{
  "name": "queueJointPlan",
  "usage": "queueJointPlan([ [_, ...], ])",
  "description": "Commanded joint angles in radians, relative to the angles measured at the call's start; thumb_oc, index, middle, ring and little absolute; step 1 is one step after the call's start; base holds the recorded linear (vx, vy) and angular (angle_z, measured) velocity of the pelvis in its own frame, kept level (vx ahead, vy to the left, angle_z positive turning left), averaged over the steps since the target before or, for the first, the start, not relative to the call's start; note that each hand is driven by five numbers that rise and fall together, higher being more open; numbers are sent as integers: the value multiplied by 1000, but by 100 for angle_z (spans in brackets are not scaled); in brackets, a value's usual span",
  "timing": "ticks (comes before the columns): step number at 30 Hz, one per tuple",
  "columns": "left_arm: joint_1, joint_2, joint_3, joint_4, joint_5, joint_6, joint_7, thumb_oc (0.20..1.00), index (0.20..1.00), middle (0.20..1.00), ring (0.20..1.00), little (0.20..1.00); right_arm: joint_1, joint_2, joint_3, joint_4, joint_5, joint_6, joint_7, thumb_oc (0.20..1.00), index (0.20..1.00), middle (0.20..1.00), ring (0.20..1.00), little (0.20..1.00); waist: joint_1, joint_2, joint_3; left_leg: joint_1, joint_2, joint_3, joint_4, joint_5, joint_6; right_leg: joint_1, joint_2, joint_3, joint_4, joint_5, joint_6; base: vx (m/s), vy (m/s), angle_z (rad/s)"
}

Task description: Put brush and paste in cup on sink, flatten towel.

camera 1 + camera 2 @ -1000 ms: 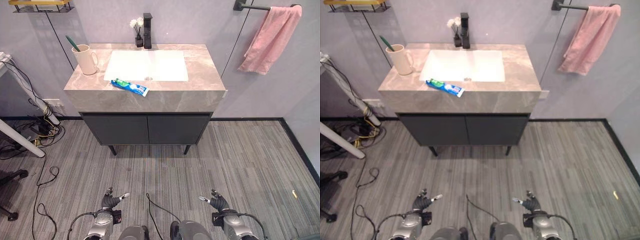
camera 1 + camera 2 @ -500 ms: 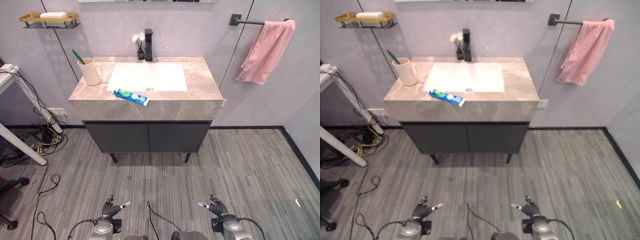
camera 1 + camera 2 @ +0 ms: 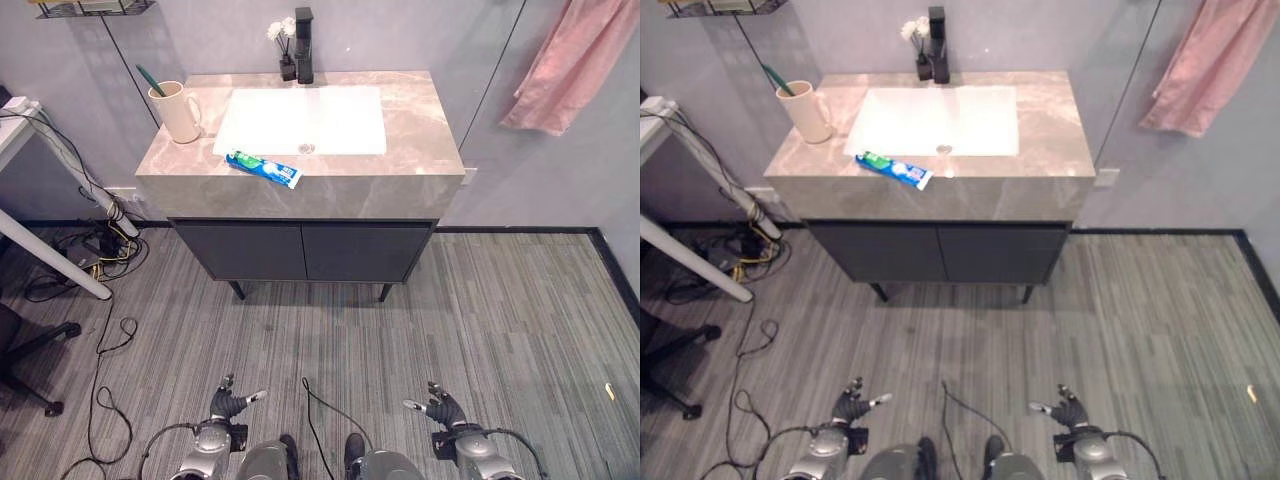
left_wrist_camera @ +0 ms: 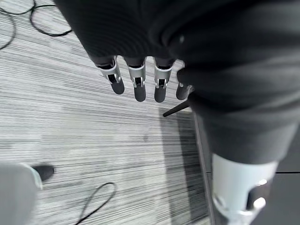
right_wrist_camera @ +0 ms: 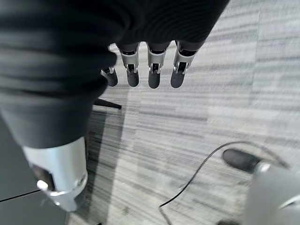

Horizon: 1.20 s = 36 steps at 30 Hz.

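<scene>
A green-and-blue toothpaste tube (image 3: 262, 169) lies on the marble counter (image 3: 420, 150) in front of the white basin (image 3: 300, 118). A beige cup (image 3: 180, 112) stands at the counter's left end with a green toothbrush (image 3: 150, 80) leaning in it. A pink towel (image 3: 580, 65) hangs bunched on the wall at the upper right. My left hand (image 3: 228, 404) and right hand (image 3: 440, 408) hang low near the floor, far from the sink. Both are open with straight fingers (image 4: 136, 82) (image 5: 152, 70) and hold nothing.
A black tap (image 3: 304, 45) and a small vase of white flowers (image 3: 283, 48) stand behind the basin. The dark cabinet (image 3: 305, 250) sits under the counter. A white table leg (image 3: 55, 265), cables (image 3: 95, 250) and a chair base (image 3: 30, 350) crowd the left floor.
The camera has tilted down and drawn closer to the sink: the towel bar has slid out past the top and the wall shelf partly so. Both hands stay low and open.
</scene>
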Motion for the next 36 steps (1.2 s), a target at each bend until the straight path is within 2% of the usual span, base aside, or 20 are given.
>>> queueJointPlan([
  [1,-40,3,1,-21,5,-41,36,1000,1000,1000,1000,1000,-8,-36,8,-12,-22,-39,-19,1000,1000,1000,1000,1000,6,28,-8,-17,25,-29,-189,171,13,98,7,50,-41,-19,113,249,87,-5],
  [3,-51,2,1,-25,4,-44,46,1000,1000,1000,1000,1000,-17,-22,5,13,-16,-43,-32,1000,1000,1000,1000,1000,9,38,-11,-51,35,23,-279,207,10,149,18,76,-59,-41,120,337,92,-4],
  [6,-39,5,4,-41,3,-45,44,1000,1000,1000,1000,1000,-18,-14,11,10,-21,-40,-32,1000,1000,1000,1000,1000,22,44,-24,-57,33,67,-279,229,15,189,31,107,-75,-55,123,372,125,-31],
  [8,-17,10,8,-39,8,-47,47,1000,1000,1000,1000,1000,-37,6,39,23,-44,-31,-23,1000,1000,1000,1000,1000,66,38,-54,-47,-12,-65,-245,230,37,238,12,170,-61,-98,132,543,268,-89],
  [11,-20,19,4,-49,7,-48,51,1000,1000,1000,1000,1000,-37,19,35,18,-40,-30,-21,1000,1000,1000,1000,1000,67,28,-67,-63,-29,-86,-177,205,49,248,-18,187,-25,-113,149,339,212,-110],
  [12,-21,30,4,-65,7,-44,48,1000,1000,1000,1000,1000,-27,32,34,4,-43,-24,-8,1000,1000,1000,1000,1000,67,11,-77,-71,-55,-64,-103,158,81,230,-59,196,47,-82,181,324,256,-41],
  [14,-20,38,5,-72,10,-40,46,1000,1000,1000,1000,1000,-24,34,34,-6,-48,-22,-6,1000,1000,1000,1000,1000,69,5,-81,-66,-69,-56,-89,135,97,193,-77,203,125,-35,193,245,215,-6],
  [15,-21,43,6,-80,12,-36,45,1000,1000,1000,1000,1000,-23,37,34,-9,-49,-20,-3,1000,1000,1000,1000,1000,66,-3,-79,-51,-88,-49,-83,112,113,163,-95,210,210,44,207,232,297,0],
  [16,-25,54,1,-102,21,-29,39,1000,1000,1000,1000,1000,-31,38,37,-22,-51,-15,-1,1000,1000,1000,1000,1000,58,5,-62,-5,-106,-45,-90,78,143,76,-114,212,389,192,207,233,298,-6],
  [17,-25,54,1,-102,21,-29,39,1000,1000,1000,1000,1000,-31,38,36,-22,-51,-15,-1,1000,1000,1000,1000,1000,60,8,-64,-7,-103,-45,-90,78,142,73,-111,213,388,194,206,286,399,3],
  [18,-31,72,3,-107,40,-20,39,1000,1000,1000,1000,1000,-34,38,40,-56,-51,-12,2,1000,1000,1000,1000,1000,45,25,-33,50,-104,-42,-101,54,166,3,-116,193,521,251,204,137,195,3],
  [20,-28,76,4,-109,53,-15,34,1000,1000,1000,1000,1000,-28,38,38,-61,-53,-12,5,1000,1000,1000,1000,1000,37,29,-26,73,-113,-50,-95,38,175,-1,-110,190,566,259,209,212,193,7],
  [22,-39,84,7,-96,60,-11,33,1000,1000,1000,1000,1000,-28,39,44,-77,-55,-12,14,1000,1000,1000,1000,1000,22,41,-16,115,-113,-64,-105,26,185,-69,-55,197,650,248,206,268,190,18],
  [25,-45,82,16,-70,60,-12,32,1000,1000,1000,1000,1000,-24,41,49,-87,-63,-11,20,1000,1000,1000,1000,1000,9,49,-11,179,-121,-62,-142,15,194,-139,-83,156,660,236,205,270,143,-5],
  [28,-38,75,21,-55,53,-17,25,1000,1000,1000,1000,1000,-13,32,47,-119,-64,-11,24,1000,1000,1000,1000,1000,-7,45,-11,224,-126,-77,-185,13,180,-183,-83,143,496,178,198,213,-9,-4],
  [29,-34,71,20,-52,54,-19,26,1000,1000,1000,1000,1000,-7,27,42,-138,-61,-13,20,1000,1000,1000,1000,1000,-14,30,-15,242,-133,-85,-203,4,166,-185,-89,138,308,165,205,350,-99,5],
  [31,-31,63,19,-35,56,-22,22,1000,1000,1000,1000,1000,0,29,37,-141,-60,-16,21,1000,1000,1000,1000,1000,-26,9,-21,273,-147,-103,-219,-17,150,-180,-86,150,83,173,216,288,-99,8],
  [32,-31,63,19,-35,56,-22,22,1000,1000,1000,1000,1000,0,29,37,-141,-60,-16,21,1000,1000,1000,1000,1000,-28,11,-17,279,-144,-105,-220,-18,150,-171,-85,147,78,174,216,319,-104,18],
  [33,-31,59,22,-18,59,-25,21,1000,1000,1000,1000,1000,0,32,41,-131,-69,-13,20,1000,1000,1000,1000,1000,-30,-6,-26,304,-149,-115,-233,-39,138,-167,-91,157,-50,214,232,316,-111,26],
  [36,-20,51,30,-8,55,-22,22,1000,1000,1000,1000,1000,4,30,52,-127,-91,-7,26,1000,1000,1000,1000,1000,-29,-20,-37,341,-149,-139,-235,-68,125,-149,-94,140,-98,240,239,318,-125,30],
])
